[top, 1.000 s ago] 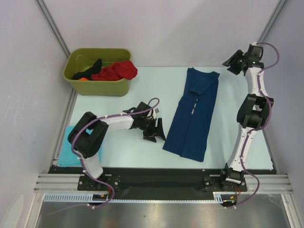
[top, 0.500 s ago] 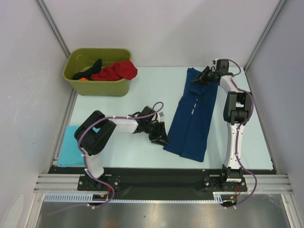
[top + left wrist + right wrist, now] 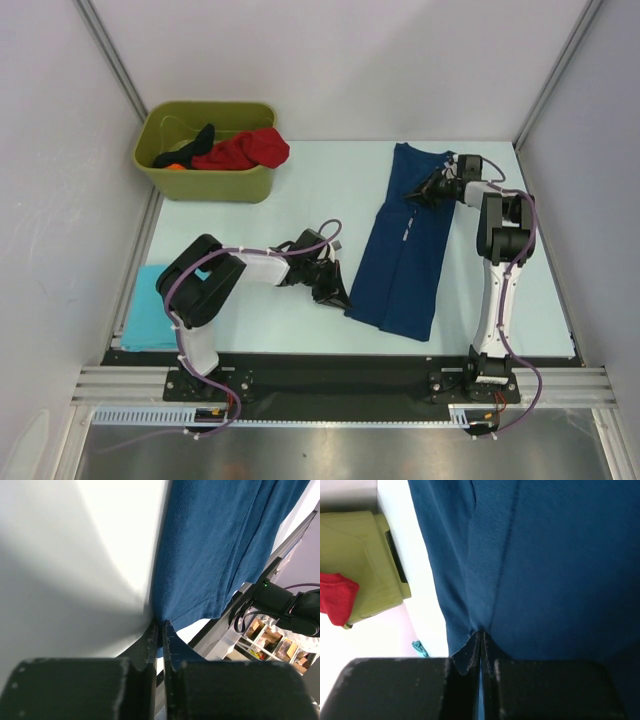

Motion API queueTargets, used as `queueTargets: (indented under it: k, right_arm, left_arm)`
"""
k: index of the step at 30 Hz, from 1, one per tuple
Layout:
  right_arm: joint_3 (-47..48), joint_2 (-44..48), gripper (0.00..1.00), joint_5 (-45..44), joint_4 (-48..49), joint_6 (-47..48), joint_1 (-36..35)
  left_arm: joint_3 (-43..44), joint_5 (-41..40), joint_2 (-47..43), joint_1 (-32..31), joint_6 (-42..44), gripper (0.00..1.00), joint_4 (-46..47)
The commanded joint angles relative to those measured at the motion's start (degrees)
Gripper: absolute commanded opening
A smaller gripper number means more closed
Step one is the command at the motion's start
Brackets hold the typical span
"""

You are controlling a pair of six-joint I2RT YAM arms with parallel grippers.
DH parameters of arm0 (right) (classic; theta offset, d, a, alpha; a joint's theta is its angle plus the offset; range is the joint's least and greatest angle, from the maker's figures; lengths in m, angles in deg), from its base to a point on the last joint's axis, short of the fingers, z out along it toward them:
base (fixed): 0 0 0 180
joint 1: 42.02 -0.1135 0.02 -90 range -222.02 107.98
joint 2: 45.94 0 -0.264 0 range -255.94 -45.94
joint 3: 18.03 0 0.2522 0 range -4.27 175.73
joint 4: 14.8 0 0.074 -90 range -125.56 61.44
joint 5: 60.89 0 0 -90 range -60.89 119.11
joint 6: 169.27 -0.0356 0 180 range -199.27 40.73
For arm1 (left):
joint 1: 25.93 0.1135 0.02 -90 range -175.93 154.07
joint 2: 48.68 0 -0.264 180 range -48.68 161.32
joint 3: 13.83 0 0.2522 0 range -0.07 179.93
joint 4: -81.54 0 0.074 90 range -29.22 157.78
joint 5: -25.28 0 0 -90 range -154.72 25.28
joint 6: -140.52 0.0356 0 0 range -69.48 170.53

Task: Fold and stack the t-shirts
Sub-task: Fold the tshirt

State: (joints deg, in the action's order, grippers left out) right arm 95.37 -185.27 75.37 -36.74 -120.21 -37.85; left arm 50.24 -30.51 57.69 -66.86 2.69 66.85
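**A:** where's the navy t-shirt (image 3: 408, 240) sitting right now?

**B:** flat on the table (image 3: 300, 190), right of centre, folded into a long strip running near to far. left gripper (image 3: 338, 294) is clamped on its near-left hem corner, and right gripper (image 3: 424, 190) is pinching cloth up at the collar end.

**A:** and the others?

**B:** turquoise tee (image 3: 145, 318) lies flat at the near-left table edge. red tee (image 3: 245, 150) and black tee (image 3: 200, 138) are in the olive-green bin (image 3: 200, 185), far left.
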Motion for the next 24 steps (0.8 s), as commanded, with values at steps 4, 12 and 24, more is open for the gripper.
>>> queueTargets:
  k: [4, 12, 24]
  right_arm:
    - [-0.68, 1.51, 0.02, -0.73, 3.53, -0.44, 2.16]
    - [2.16, 7.04, 0.03, -0.38, -1.66, 2.54, 1.99]
    - [-9.20, 7.32, 0.03, -0.47, 4.23, 1.57, 0.67]
  left_arm:
    - [-1.61, -4.07, 0.77, -2.14, 1.69, 0.00, -4.61]
    - [-1.35, -3.63, 0.77, -3.98, 1.43, 0.00, -4.43]
    - [-1.08, -3.02, 0.68, -3.98, 2.48, 0.00, -4.43]
